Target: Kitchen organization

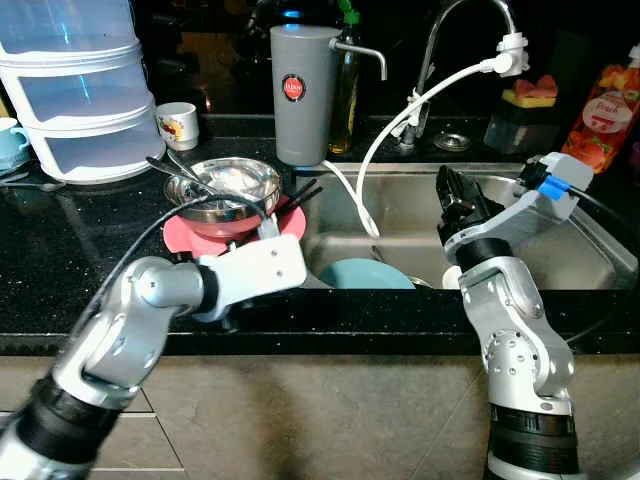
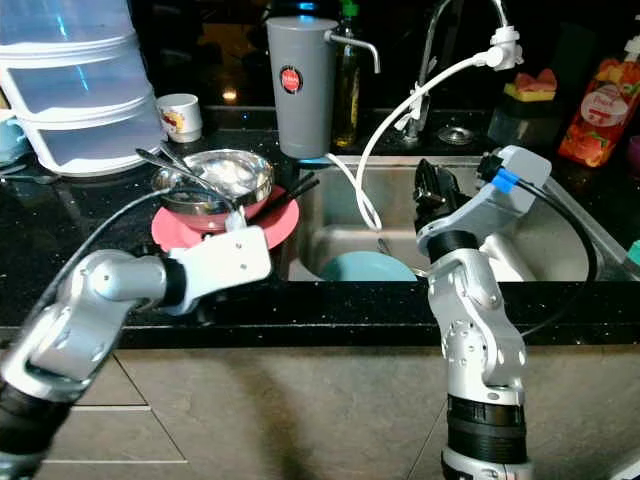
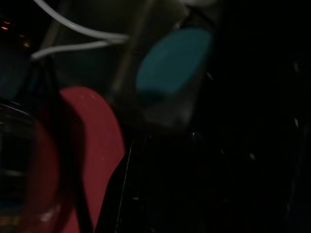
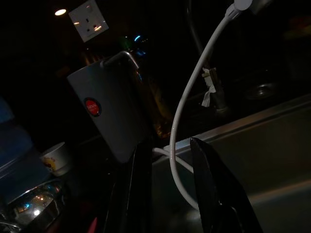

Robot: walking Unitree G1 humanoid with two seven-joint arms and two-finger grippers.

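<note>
Black fingers of the right pincer stand apart with nothing between them, raised over the steel sink; the right wrist view confirms the gap, looking past the white hose toward the grey jug. The left pincer lies low on the dark bench just beside the red plate; whether its fingers are parted or closed cannot be told.

Step in hand, as judged: gathering the dishes at the sink's edge. To do it well, the left pincer should take the red plate by its near rim and keep it level, since the steel bowl sits on it, with a utensil leaning out and dark sticks lying across the plate. The right pincer needs to pass clear of the hose.

Containers: the sink holds a teal plate; a small printed cup stands behind the bowl, beside stacked translucent tubs.
</note>
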